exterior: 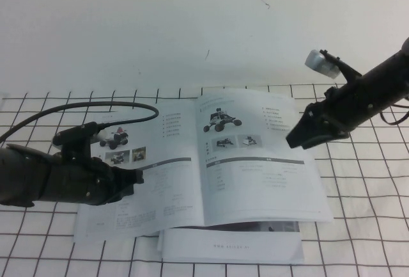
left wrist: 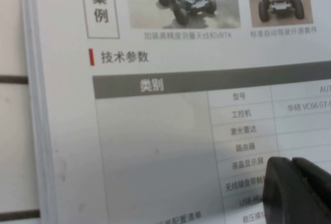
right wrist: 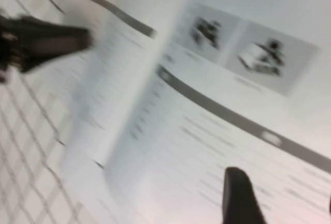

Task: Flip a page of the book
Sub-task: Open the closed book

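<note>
The book [exterior: 185, 190] lies open on the checked cloth. Its right-hand leaf, the page [exterior: 255, 168], shows a black four-wheeled rover, two small photos and a grey bar. It appears again in the right wrist view as the page [right wrist: 217, 131]. My left gripper [exterior: 137, 176] is shut, its tips resting on the left leaf near its middle. The left wrist view shows those closed tips [left wrist: 292, 168] over the printed table. My right gripper [exterior: 295, 137] hovers just above the page's right edge. It is open, with one finger [right wrist: 239, 195] showing over the paper and nothing held.
A plain white booklet [exterior: 230, 246] sticks out from under the book's near edge. The grid-lined cloth [exterior: 364, 226] covers the table, with a white wall behind. A black cable [exterior: 83, 107] arcs over the left arm.
</note>
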Controlling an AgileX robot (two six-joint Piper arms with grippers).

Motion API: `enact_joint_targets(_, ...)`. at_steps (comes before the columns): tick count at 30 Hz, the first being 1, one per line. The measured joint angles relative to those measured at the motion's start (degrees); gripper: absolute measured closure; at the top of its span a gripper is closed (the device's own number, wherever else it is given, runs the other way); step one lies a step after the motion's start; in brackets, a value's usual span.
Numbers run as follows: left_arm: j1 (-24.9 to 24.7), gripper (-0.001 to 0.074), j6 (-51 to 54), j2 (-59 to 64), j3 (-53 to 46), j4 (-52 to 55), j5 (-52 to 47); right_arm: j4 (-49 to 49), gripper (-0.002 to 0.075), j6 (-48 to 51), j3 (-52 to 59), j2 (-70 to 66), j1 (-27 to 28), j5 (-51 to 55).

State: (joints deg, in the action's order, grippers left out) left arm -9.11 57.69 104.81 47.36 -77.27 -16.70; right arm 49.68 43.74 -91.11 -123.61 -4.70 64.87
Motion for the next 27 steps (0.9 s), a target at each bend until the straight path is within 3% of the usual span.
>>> enact_joint_targets(3,0.00,0.0738,0.00,0.00,0.00,0.00,0.00,-12.22,0.0367,-6.68,-1.60,0.00,0.12,0.10)
enact_joint_targets(6,0.00,0.0738,0.00,0.03,0.00,-0.12,0.00,-17.56,0.0358,-9.87,-1.65,0.00,0.21,0.39)
enact_joint_targets(14,0.00,0.0738,-0.24,0.13,0.00,-0.48,0.10,-17.79,0.0294,-10.87,-1.98,-2.91,-1.48,0.37)
enact_joint_targets(27,0.00,0.0738,-0.14,0.13,0.00,-0.48,0.10,-16.11,0.0288,-10.19,-1.92,-4.17,-3.25,-1.86)
